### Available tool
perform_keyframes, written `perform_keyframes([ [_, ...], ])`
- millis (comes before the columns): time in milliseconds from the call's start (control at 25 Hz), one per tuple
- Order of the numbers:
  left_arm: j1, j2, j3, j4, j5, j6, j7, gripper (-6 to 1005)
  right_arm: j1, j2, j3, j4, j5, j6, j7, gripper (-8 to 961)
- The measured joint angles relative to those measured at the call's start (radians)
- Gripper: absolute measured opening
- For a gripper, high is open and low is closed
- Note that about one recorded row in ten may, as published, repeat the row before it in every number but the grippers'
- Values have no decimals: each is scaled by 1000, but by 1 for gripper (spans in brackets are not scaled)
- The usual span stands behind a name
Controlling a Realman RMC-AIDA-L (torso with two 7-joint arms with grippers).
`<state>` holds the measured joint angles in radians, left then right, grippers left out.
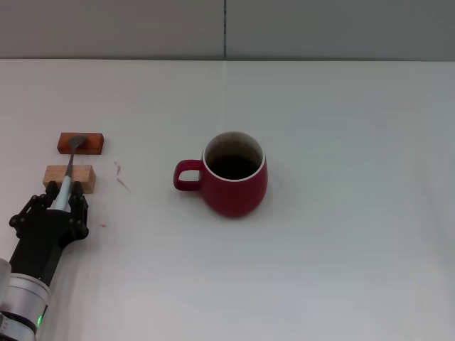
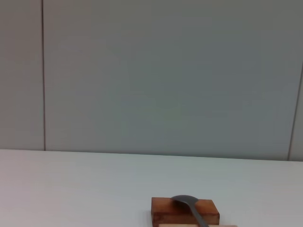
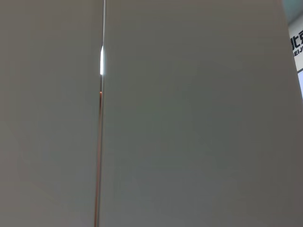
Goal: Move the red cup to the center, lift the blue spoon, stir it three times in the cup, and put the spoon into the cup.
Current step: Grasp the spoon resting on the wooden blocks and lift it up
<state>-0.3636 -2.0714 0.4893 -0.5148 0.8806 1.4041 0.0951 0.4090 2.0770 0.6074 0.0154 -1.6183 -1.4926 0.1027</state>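
Head view: left gripper (image 1: 62, 200) at the blue spoon (image 1: 70, 168) handle's near end, apparently closed on it; spoon's long axis runs near-to-far across two wooden blocks (image 1: 70, 175), red cup (image 1: 235, 175) to its right.

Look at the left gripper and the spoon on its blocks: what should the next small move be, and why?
Probably keep the left gripper closed on the blue spoon and lift it straight up. The fingers sit around the pale handle, which rests on the light wooden block, with the bowl on the dark wooden block. The red cup already stands near mid-table, with dark liquid in it.
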Motion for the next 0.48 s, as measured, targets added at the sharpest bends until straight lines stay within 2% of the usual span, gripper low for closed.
perform_keyframes([
  [480, -4, 1, 0, -2, 0, 2, 0, 337, -3, 0, 0, 0, 0, -3, 0, 686],
])
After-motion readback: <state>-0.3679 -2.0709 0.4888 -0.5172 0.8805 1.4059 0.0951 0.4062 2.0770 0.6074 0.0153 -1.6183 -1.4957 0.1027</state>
